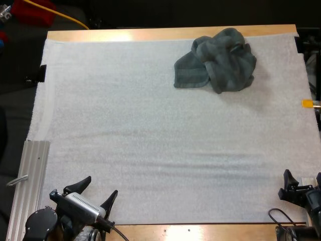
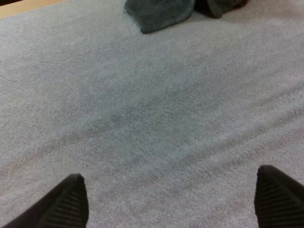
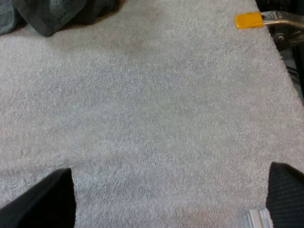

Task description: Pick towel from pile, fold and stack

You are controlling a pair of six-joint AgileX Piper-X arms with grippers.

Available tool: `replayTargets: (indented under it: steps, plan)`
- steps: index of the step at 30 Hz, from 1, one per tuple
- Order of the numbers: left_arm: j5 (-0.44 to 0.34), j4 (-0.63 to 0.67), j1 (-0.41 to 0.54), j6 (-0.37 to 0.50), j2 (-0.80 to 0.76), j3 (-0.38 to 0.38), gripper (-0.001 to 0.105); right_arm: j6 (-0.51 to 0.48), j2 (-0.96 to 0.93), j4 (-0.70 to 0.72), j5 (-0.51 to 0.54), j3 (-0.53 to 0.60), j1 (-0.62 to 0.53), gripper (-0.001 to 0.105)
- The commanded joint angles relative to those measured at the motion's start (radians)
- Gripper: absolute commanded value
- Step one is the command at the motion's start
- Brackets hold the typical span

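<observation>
**High view.**
- Left claw: the fingers are spread wide and nothing is held. It is poised over the near edge of the white mat.
- Right claw: the fingers are set apart and nothing is held. It is found at the mat's near right corner.
- Crumpled towel, dark grey-green: it is laid on the mat well ahead of both claws. It is far off diagonally from the left claw and more nearly straight ahead of the right claw. It lies close to the far wooden edge of the table.
- Metal rail: it is laid just outside the left claw, along the mat's left edge.

**Left wrist view.**
- Left claw: it is opened wide, and only bare mat is seen between the fingers.
- Crumpled towel: it is seen well ahead of the claw and untouched.

**Right wrist view.**
- Right claw: it is opened wide over bare mat, and nothing is gripped.
- Crumpled towel: it is seen well ahead of the claw, off toward the left finger's side.
</observation>
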Motion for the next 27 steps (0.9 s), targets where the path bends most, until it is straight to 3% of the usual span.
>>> replayTargets:
  steps: [1,27]
  plan:
    - [-0.002,-0.011,-0.001,0.002,-0.140,-0.007,0.069,0.002,-0.044,-0.009,0.006,0.000,-0.005,0.079]
    - [0.001,-0.011,-0.001,-0.020,-0.140,-0.007,0.069,0.002,-0.044,-0.013,-0.001,0.000,-0.005,0.079]
